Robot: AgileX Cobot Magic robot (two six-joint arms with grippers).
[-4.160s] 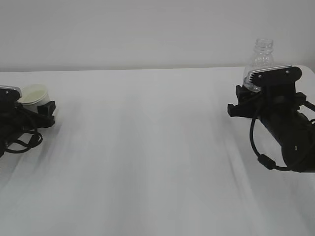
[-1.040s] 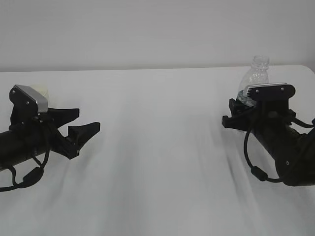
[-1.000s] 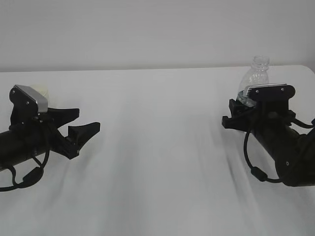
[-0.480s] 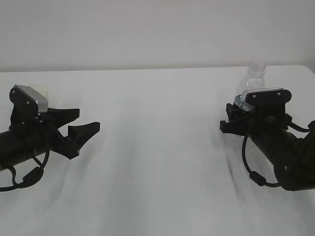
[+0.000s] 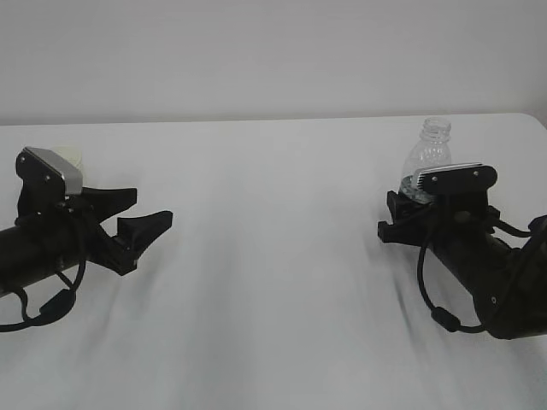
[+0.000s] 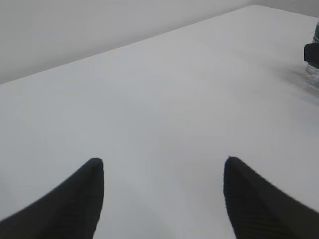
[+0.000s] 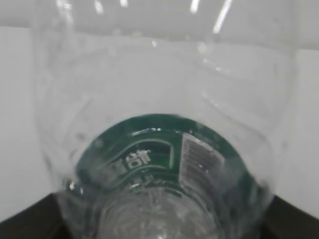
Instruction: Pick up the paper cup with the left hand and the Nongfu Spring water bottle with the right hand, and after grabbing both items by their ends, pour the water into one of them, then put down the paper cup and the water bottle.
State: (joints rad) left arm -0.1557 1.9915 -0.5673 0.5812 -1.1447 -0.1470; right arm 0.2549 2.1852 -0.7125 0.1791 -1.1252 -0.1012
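Bottle (image 7: pixel 164 149) with green label, white characters unreadable, grasped by right claw (image 5: pixel 410 213), left claw (image 5: pixel 137 218) released.

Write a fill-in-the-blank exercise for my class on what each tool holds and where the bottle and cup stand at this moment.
1. The Nongfu Spring water bottle sits between the fingers of the ____ tool.
2. The left tool holds ____; its fingers stand apart over the bare table.
3. The bottle's neck has no ____ on it.
4. The paper cup shows just ____ the left arm's grey-white plate.

Missing words: right; nothing; cap; behind
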